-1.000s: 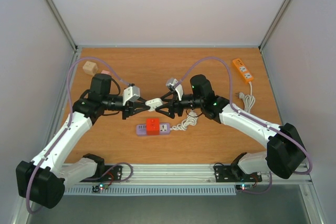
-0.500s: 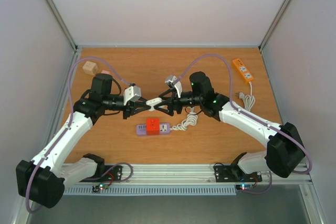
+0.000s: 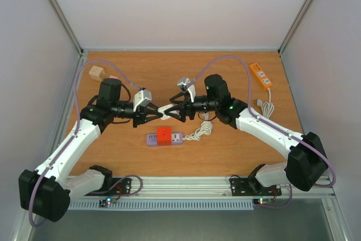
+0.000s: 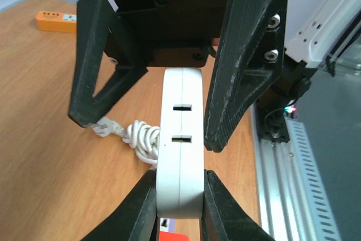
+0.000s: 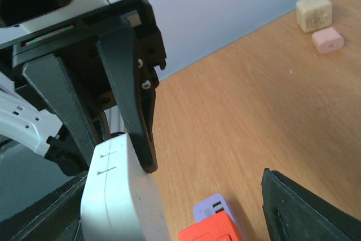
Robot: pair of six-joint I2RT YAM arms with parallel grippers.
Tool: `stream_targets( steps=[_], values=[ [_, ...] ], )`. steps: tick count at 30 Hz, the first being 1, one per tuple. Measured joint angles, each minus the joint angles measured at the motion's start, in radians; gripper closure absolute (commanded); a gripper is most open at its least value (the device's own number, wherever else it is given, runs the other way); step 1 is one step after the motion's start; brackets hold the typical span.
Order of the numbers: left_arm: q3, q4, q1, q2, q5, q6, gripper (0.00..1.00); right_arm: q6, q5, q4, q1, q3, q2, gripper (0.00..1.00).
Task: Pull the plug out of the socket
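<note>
Tabletop (image 3: 225,83) of brown wood lay under everything, and above its middle the left arm (image 3: 79,139) and right arm (image 3: 265,131) reached inward nose to nose, apparently so that each could take one end of the same thing. Directly below the two pincers sat a purple power strip (image 3: 177,138) with a red adapter (image 3: 164,134) in it. A white cord (image 3: 201,130) lay coiled beneath the right pincer's wrist, and an orange power strip (image 3: 260,75) lay well behind that pincer, out of the work. The left pincer (image 3: 153,114) was pinching the white plug-and-socket block (image 3: 164,110), which hung clear of the table between the two pincers. In the left wrist view its fingers (image 4: 144,207) pressed both flat sides of the near end, a hold that seemed meant to brace that half. The right pincer (image 3: 174,112) stood spread wide about the far end. One finger (image 4: 242,66) lay against or just beside the block and the other (image 4: 93,66) stood well apart, so it had no grip yet. Judging by that placing, it was set to close on its half and draw away along the block's length. A seam (image 4: 182,83) and two small slots (image 4: 181,107) showed on the block's upper face, but where plug ended and socket began could not be told.
</note>
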State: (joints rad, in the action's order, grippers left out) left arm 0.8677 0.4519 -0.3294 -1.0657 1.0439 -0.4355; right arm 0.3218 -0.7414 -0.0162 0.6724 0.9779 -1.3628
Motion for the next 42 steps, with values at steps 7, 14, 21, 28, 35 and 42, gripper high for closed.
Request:
stream_targets(
  steps=[7, 14, 21, 28, 35, 42],
  values=[
    [0.0, -0.007, 0.048, -0.03, 0.116, 0.088, 0.99, 0.056, -0.027, -0.022, -0.014, 0.003, 0.008, 0.17],
    [-0.021, -0.036, 0.074, -0.031, 0.134, 0.136, 0.99, 0.103, -0.037, -0.01, -0.023, 0.007, 0.032, 0.03],
    [-0.024, -0.044, 0.111, -0.026, 0.074, 0.132, 0.99, 0.131, 0.055, 0.035, -0.023, 0.053, 0.032, 0.01],
    [-0.024, -0.053, 0.168, -0.037, -0.076, 0.086, 0.99, 0.139, 0.189, 0.047, -0.024, 0.085, 0.031, 0.01],
    [-0.026, -0.1, 0.275, -0.116, -0.276, 0.056, 0.99, 0.136, 0.34, 0.016, -0.029, 0.073, 0.027, 0.01],
    [-0.024, -0.168, 0.357, -0.233, -0.512, 0.011, 0.99, 0.163, 0.375, 0.044, -0.032, 0.067, -0.007, 0.02]
  ],
)
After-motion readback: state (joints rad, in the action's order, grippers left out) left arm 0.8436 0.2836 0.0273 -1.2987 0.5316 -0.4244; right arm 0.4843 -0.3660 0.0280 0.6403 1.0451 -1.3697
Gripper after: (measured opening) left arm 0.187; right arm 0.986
